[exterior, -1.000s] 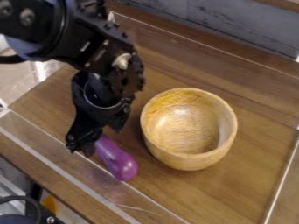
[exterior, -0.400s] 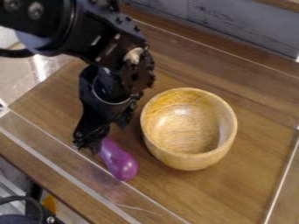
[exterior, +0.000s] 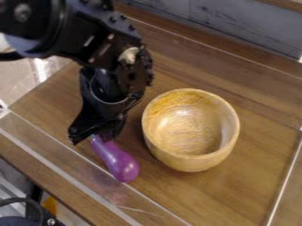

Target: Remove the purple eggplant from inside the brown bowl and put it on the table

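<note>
Gray panelling stands upright; a tan ledge runs along its top, and a dark cable curves well apart from it.

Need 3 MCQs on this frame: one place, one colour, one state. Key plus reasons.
1. Where is the eggplant?
A) inside the bowl
B) on the table beside the bowl
C) under the bowl

2. Eggplant's colour?
A) purple
B) green
C) yellow

3. How does the bowl stand?
A) upside down
B) on its side
C) upright, opening up

1: B, the eggplant lies on the table, outside the bowl's rim.
2: A, its glossy body shows purple.
3: C, the inside of the bowl shows from above, within its rim.
</note>
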### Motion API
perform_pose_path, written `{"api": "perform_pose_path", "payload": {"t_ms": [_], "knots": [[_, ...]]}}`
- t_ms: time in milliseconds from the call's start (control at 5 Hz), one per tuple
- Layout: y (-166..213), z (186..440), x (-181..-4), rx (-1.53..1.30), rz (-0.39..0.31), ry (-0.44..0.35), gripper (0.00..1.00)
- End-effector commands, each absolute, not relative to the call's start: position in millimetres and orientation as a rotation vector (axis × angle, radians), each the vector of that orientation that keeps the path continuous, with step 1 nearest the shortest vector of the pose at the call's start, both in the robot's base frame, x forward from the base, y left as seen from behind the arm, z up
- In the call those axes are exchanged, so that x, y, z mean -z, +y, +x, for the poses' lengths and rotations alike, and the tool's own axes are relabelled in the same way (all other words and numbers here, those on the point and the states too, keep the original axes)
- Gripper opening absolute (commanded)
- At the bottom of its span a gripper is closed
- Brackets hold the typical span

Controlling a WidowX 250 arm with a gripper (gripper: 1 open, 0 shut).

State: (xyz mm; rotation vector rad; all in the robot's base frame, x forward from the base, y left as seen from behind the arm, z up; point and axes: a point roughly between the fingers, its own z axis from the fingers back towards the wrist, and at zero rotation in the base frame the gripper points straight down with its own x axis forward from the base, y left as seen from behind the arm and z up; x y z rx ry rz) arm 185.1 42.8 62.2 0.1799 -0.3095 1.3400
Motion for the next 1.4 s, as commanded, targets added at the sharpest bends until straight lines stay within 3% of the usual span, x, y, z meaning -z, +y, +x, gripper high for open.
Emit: {"api": "perform_pose_path", "payload": {"t_ms": [0,400,600,800,1200], "knots": [[43.1,184.1,-64.9,-1.315,0.17,-0.337,0.0],[38.4,179.2,-65.6,-1.326,0.188,-0.34,0.0],[35.4,180.1,-68.8,-1.362,0.202,-0.339,1.0],[31.3,182.6,-71.8,-1.382,0.214,-0.34,0.0],[23.3,184.8,-69.5,-1.443,0.242,-0.342,0.0]]}}
